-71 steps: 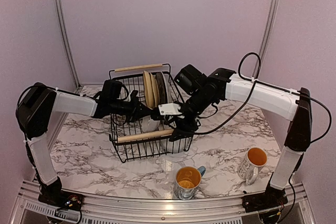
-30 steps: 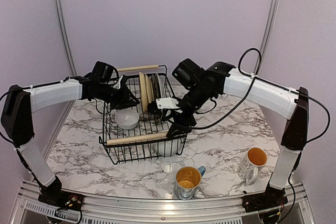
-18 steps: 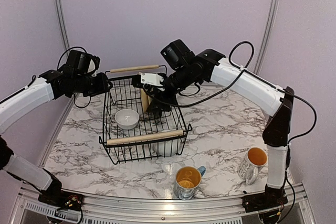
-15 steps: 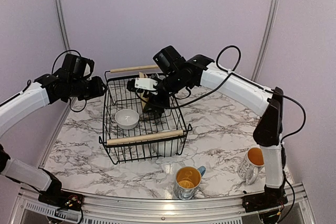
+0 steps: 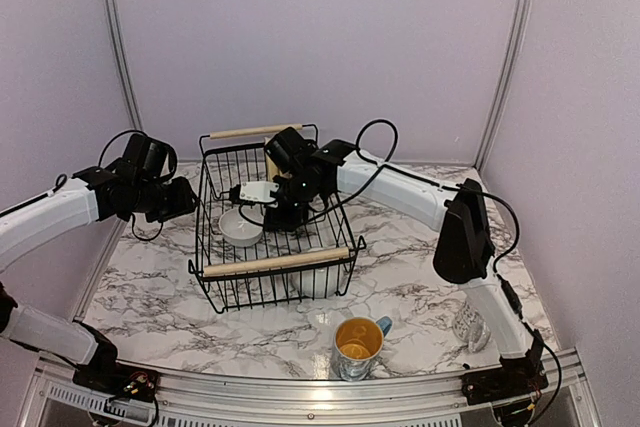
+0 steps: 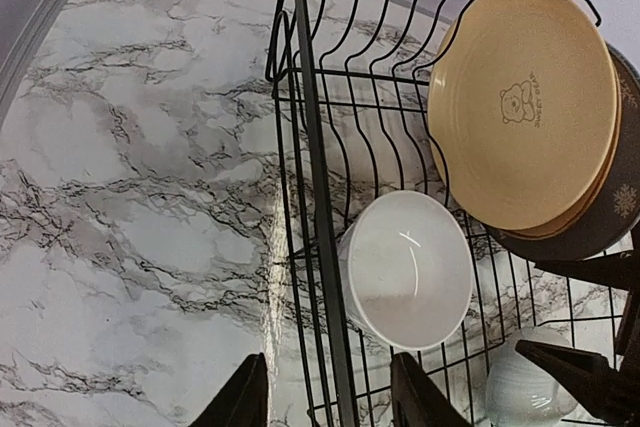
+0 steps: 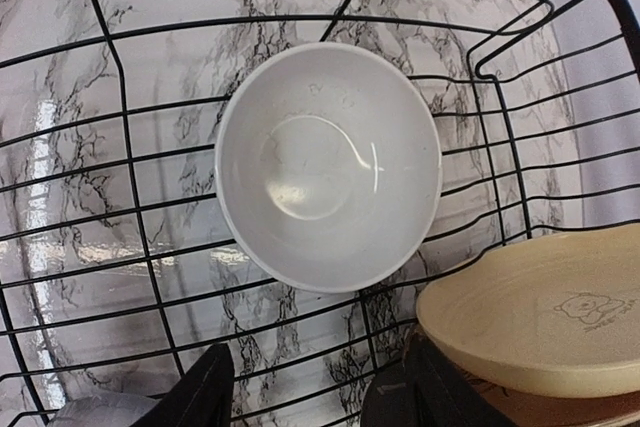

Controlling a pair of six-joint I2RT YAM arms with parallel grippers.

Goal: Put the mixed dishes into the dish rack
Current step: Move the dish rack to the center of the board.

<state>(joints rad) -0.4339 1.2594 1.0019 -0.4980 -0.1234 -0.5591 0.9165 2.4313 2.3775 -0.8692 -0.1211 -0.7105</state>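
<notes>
Right pincer (image 7: 310, 394) swung leftward above white bowl (image 7: 328, 162).

Clock from rack (image 5: 276, 261) centre, 12 at the far wall. Rack is sitting mid-table (image 5: 420, 257). Plates (image 6: 520, 107) are standing on edge inside at 12. Bowl (image 5: 241, 228) is lying inside at 9. Second bowl (image 5: 318, 282) is sitting inside at 5, under the near handle. Mug (image 5: 357, 340) is standing on the table outside at 5. Second mug (image 5: 466, 322) is standing further out at 4, partly behind the right arm. Left gripper (image 6: 330, 399) is hanging outside at 9, right gripper (image 7: 322, 385) over the bowl.
</notes>
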